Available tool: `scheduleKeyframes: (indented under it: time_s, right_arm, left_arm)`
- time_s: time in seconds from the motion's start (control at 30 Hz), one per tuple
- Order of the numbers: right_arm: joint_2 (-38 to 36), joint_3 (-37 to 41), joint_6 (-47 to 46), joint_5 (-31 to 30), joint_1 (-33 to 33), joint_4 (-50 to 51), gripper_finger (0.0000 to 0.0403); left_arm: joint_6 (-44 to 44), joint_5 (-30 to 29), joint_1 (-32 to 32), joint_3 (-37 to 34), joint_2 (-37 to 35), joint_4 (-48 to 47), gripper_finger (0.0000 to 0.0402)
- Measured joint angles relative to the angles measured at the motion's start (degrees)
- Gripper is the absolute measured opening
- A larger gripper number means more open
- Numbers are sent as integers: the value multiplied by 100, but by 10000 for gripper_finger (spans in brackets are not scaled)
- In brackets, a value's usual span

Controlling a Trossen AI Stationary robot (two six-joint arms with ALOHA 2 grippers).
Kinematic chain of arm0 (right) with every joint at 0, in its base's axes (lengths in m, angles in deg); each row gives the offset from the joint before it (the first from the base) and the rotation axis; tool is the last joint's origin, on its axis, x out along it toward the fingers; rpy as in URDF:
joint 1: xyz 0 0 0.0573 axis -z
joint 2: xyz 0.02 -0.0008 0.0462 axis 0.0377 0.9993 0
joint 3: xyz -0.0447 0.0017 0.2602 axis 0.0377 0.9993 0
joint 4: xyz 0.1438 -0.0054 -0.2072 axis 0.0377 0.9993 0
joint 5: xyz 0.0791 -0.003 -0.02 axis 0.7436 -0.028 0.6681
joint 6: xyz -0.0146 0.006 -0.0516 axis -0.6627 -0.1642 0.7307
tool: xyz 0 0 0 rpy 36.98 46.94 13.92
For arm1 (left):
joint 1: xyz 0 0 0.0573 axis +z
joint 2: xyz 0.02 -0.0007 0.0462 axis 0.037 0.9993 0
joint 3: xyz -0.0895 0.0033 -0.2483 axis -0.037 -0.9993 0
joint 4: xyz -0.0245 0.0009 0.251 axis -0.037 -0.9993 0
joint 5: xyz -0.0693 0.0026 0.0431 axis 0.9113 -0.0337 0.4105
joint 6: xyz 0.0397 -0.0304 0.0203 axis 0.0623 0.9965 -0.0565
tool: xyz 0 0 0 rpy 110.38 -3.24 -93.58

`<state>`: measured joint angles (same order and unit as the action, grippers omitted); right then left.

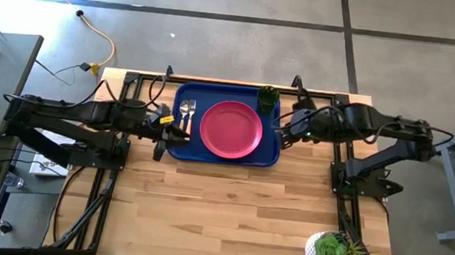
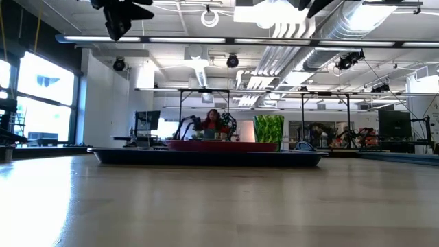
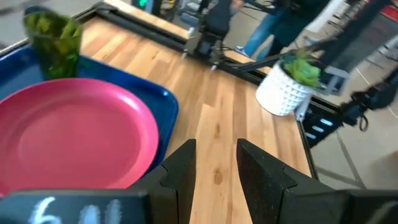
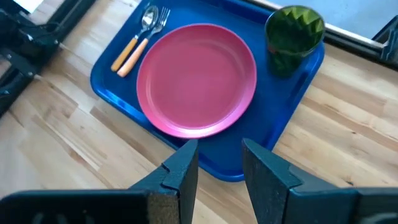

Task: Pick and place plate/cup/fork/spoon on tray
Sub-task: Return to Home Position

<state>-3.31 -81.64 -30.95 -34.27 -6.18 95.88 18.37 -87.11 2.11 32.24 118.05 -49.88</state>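
Note:
The dark blue tray [image 1: 270, 158] lies at the table's far middle. On it rest the pink-red plate [image 1: 231, 130], the green cup [image 1: 268, 98] upright at the far right corner, and the fork [image 1: 191, 116] and spoon [image 1: 184, 117] side by side along the left side. The right wrist view shows the plate [image 4: 196, 78], cup [image 4: 292, 37], fork [image 4: 146, 40] and spoon [image 4: 132, 40]. My left gripper [image 1: 160, 148] hangs open and empty above the tray's near left corner. My right gripper [image 1: 279, 128] hangs open and empty above the tray's right rim.
A white pot with a green succulent [image 1: 328, 253] stands at the table's near right corner and also shows in the left wrist view [image 3: 283, 93]. Bare wood lies between the tray and the near edge. A person [image 2: 214, 123] shows in the room beyond the table.

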Motion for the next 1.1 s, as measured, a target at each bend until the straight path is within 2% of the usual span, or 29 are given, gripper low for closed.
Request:
scheduleKeyframes:
  time_s: [0.47, 0.53, 0.7, 0.87, 1.1]
  right_arm:
    - [552, 0, -207, 252, -97, -77, 114]
    - [563, 0, -209, 293, -97, -122, 114]
    - [563, 0, -291, 387, -85, -260, 114]
    - [563, 0, -460, 520, 37, -264, 114]
    - [563, 0, -550, 483, 202, -275, 114]
  left_arm:
    - [-643, -2, -691, -56, -143, 257, 103]
    - [-682, 2, -823, -375, -192, 897, 103]
    - [-356, 18, -961, -1679, -585, 2498, 103]
    - [0, 0, -1001, -2573, -1071, 2936, 103]
    - [-85, -2, -1036, -3276, -1799, 3131, 103]
